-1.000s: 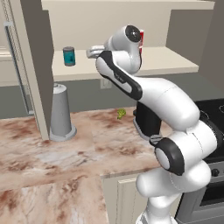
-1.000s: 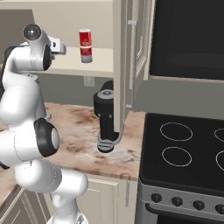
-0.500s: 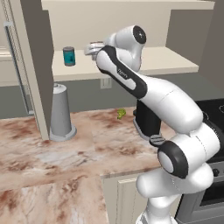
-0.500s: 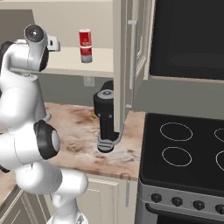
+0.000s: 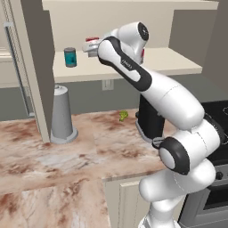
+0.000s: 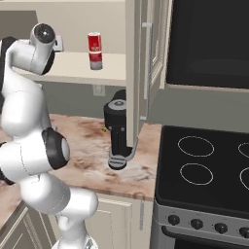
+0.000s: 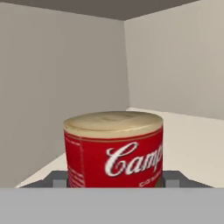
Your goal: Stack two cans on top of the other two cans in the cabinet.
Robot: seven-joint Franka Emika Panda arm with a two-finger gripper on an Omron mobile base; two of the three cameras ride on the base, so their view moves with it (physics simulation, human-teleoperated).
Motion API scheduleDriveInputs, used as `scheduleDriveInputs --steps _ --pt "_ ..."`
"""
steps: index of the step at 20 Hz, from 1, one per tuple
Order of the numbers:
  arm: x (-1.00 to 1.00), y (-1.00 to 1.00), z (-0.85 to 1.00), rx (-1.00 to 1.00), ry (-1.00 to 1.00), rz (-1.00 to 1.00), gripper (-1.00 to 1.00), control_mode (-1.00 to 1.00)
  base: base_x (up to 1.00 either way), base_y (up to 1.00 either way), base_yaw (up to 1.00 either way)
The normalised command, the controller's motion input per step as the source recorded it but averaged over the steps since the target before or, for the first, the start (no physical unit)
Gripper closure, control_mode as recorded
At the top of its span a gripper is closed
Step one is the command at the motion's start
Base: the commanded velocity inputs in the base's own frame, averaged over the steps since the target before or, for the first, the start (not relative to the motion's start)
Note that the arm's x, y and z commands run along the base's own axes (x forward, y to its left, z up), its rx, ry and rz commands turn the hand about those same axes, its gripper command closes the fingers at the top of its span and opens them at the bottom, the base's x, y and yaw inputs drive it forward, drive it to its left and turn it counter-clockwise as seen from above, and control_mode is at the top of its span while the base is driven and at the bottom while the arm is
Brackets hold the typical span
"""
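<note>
In the hand view, a bright red can with a pale top sits between my finger tips, and my gripper is shut on it. From the left base view, the gripper holds this can above the cream shelf of the cabinet. It hangs just right of and slightly higher than a teal can that stands on the shelf. Farther right on the shelf stands a tall red and silver-grey can. I cannot tell whether it is one can or a stack.
A grey cone-shaped holder stands on the marble counter under the shelf. A black coffee machine stands beside the open cabinet door. A small green item lies near the wall. The stove is at the right.
The hand with the red can has risen a little and edged left toward the teal can. The cans on the shelf have not moved.
</note>
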Motion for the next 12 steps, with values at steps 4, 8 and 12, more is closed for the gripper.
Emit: scheduleDriveInputs --steps 4,8,12 --pt "0.0 0.17 0.1 0.02 -0.1 0.09 1.0 -1.0 0.0 0.0 0.0" --pt "0.0 0.16 0.09 0.02 -0.14 0.08 1.0 -1.0 0.0 0.0 0.0" --pt "0.0 0.23 0.03 0.01 -0.14 0.07 1.0 -1.0 0.0 0.0 0.0"
